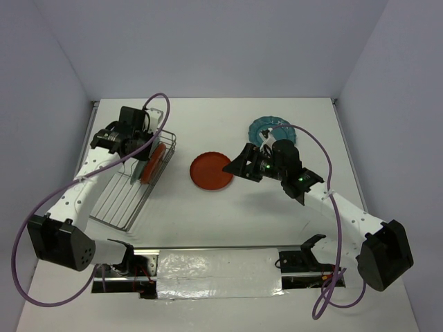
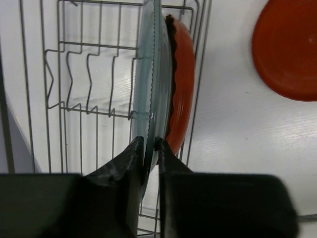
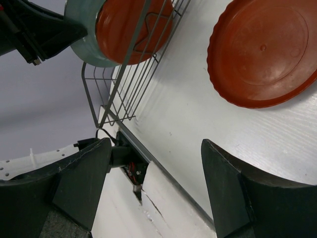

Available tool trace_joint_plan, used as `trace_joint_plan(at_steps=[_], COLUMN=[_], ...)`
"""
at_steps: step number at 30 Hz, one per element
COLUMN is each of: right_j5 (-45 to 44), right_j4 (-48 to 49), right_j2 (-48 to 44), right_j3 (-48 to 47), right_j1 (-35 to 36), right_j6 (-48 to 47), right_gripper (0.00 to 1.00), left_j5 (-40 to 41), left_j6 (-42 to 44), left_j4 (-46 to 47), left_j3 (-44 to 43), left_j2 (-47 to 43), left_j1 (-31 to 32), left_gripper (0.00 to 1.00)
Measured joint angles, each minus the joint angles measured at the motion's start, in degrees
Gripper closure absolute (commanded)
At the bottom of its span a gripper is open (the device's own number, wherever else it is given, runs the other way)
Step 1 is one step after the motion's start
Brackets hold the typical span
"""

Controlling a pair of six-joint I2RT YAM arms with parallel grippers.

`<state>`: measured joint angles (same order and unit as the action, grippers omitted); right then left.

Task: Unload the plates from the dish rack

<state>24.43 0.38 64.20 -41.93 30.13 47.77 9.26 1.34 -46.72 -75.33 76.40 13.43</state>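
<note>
The grey-teal plate (image 2: 151, 74) stands on edge in the dish rack (image 1: 118, 200) at the desk's (image 1: 208, 221) 9 o'clock, with a red-orange plate (image 2: 181, 94) just beside it. The left fingers (image 2: 137, 153) pinch its rim. A second red-orange plate (image 1: 212, 171) lies flat mid-desk, and the scalloped teal plate (image 1: 263, 128) lies at 1 o'clock. The right fingers (image 3: 84, 173) are spread wide, holding nothing.

The left gripper's (image 2: 150, 144) black fingers (image 2: 125, 166) flank a grey-teal plate (image 2: 151, 74); just beyond it sits a red-orange plate (image 2: 183, 91) in the silver rack (image 2: 74, 52). Before the right gripper (image 3: 156, 144) lies a 2nd red-orange plate (image 1: 211, 171) on the white table (image 1: 277, 225); behind it, a teal plate (image 1: 261, 126).
</note>
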Motion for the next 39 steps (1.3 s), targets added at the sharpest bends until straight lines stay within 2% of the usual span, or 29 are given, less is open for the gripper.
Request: trace_joint_plan(at_steps=[3, 12, 20, 29, 39], right_j5=[0.0, 0.0, 0.0, 0.0, -0.2], right_j4=[0.0, 0.0, 0.0, -0.2, -0.5], right_j2=[0.0, 0.0, 0.0, 0.0, 0.0], right_j3=[0.0, 0.0, 0.0, 0.0, 0.0], right_j1=[0.0, 0.0, 0.0, 0.0, 0.0], right_j6=[0.0, 0.0, 0.0, 0.0, 0.0], right_gripper=[0.20, 0.20, 0.20, 0.20, 0.20], left_j5=[-1.4, -1.0, -0.2, 0.3, -1.0], left_j6=[0.2, -0.2, -1.4, -0.9, 0.0], left_j4=[0.2, -1.9, -8.9, -9.6, -10.4], left_j3=[0.0, -2.5, -10.6, -13.4, -24.3], left_j2=[0.2, 1.5, 2.6, 2.6, 3.3], left_j1=[0.0, 0.0, 0.0, 0.0, 0.0], left_gripper=[1.00, 1.00, 1.00, 1.00, 1.00])
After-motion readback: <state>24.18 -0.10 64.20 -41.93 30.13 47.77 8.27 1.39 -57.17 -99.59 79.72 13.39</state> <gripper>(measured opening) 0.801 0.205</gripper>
